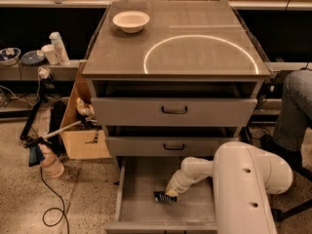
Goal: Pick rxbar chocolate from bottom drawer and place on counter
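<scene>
Floor of the drawer (139,206) holds the bar (160,197), lying flat about midway between the side walls and nearer the front lip than the back. Bare grey floor stretches from the bar's left end to the low left wall, and more shows behind it up to the shadow under the cabinet.

The pincer (170,194) is down inside the drawer, its tip touching the bar's right end. Whether it is clamped on the bar or only resting against it, I cannot tell. The white arm (243,189) slants down to it from the right, and its bulky body hides the drawer's right wall and right front corner, but there is free room on both sides of the bar.

Just above the pulled-out drawer are two drawer fronts (174,112) with black bar handles, each with a dark gap over its top edge. The lower one overhangs the back of the drawer floor.

On top is the table (195,21). A white circle (200,43) fills its middle and right and reaches close to the front edge. A bowl (130,21) sits near the back left corner, outside the circle and apart from its line.

A cardboard box (85,138) stands on the floor against the cabinet's left side. A leg in jeans (297,106) is beyond its right edge.
</scene>
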{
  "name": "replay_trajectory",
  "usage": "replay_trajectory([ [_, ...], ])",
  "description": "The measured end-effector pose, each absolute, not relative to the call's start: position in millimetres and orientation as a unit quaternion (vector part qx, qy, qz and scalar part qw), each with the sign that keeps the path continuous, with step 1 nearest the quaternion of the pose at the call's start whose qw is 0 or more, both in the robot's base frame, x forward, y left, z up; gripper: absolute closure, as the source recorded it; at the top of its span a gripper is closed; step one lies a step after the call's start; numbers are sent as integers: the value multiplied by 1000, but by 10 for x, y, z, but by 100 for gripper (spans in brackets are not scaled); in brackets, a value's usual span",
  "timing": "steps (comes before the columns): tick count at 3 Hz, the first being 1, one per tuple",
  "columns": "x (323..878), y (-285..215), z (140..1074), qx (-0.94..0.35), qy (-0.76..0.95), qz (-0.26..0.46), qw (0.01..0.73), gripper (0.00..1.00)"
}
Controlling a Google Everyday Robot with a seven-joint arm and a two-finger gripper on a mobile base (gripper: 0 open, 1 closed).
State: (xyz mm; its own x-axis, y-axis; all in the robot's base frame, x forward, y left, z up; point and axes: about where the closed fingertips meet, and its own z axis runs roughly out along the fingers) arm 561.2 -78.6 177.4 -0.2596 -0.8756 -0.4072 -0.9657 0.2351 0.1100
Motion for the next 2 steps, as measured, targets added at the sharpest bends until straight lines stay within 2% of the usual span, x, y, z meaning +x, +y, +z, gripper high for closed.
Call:
replay_trajectory([
  [2,5601,-786,1772,-599,771,173,129,35],
])
